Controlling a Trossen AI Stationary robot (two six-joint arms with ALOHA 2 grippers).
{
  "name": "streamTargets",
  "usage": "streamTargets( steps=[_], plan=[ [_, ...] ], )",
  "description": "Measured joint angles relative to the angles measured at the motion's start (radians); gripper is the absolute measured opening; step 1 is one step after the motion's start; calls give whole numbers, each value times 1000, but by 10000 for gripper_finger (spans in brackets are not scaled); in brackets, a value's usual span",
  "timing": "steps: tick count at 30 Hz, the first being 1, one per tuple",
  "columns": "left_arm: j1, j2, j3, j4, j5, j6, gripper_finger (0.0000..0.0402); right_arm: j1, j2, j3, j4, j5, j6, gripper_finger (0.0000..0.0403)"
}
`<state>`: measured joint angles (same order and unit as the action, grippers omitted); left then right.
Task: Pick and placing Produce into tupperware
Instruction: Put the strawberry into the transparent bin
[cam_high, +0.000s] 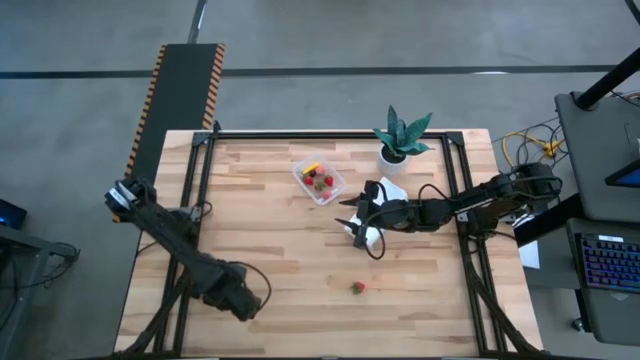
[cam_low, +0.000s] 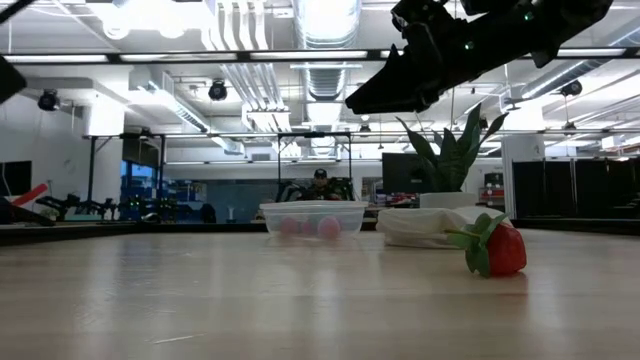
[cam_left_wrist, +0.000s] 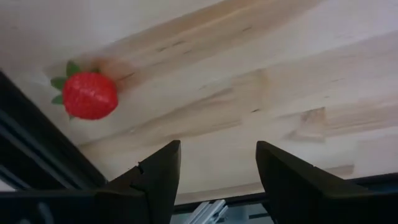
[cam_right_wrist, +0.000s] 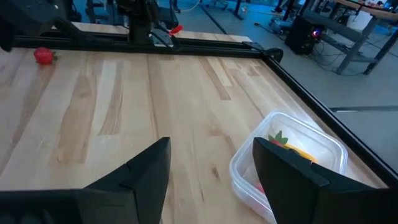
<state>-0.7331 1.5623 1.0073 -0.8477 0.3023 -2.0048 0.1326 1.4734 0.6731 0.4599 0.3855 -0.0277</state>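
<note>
The clear tupperware (cam_high: 319, 182) stands on the far middle of the table with red strawberry pieces and a yellow-orange piece inside; it also shows in the right wrist view (cam_right_wrist: 292, 163) and the low view (cam_low: 313, 218). One red strawberry with a green top (cam_high: 357, 288) lies alone on the wood nearer the front (cam_low: 500, 249) (cam_left_wrist: 90, 95) (cam_right_wrist: 43, 56). My right gripper (cam_high: 345, 212) (cam_right_wrist: 211, 146) hangs open and empty above the table, just right of the tub. My left gripper (cam_high: 255, 300) (cam_left_wrist: 217, 149) is open and empty near the front, left of the lone strawberry.
A folded white cloth (cam_high: 372, 236) lies under and beside my right arm, right of the tub. A green potted plant (cam_high: 400, 138) stands at the far edge. Black frame rails (cam_high: 470, 250) run along the table's sides. Bare wood (cam_high: 280, 240) spreads between the tub and the lone strawberry.
</note>
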Motion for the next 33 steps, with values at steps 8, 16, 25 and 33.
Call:
streamTargets(
  steps=[8, 16, 25, 33],
  plan=[
    [-92, 1, -1, 9, -14, -170, 213, 0, 0, -1, -1, 0, 0, 219],
    [-124, 3, -5, -94, -124, -216, 270, 0, 0, -2, -3, -2, 1, 219],
    [-125, 3, -61, -105, -94, -215, 272, 0, 0, -2, -11, -3, 21, 219],
    [-150, 3, -83, -106, -58, -215, 272, 0, 0, -7, -15, -3, 28, 219]
  ],
)
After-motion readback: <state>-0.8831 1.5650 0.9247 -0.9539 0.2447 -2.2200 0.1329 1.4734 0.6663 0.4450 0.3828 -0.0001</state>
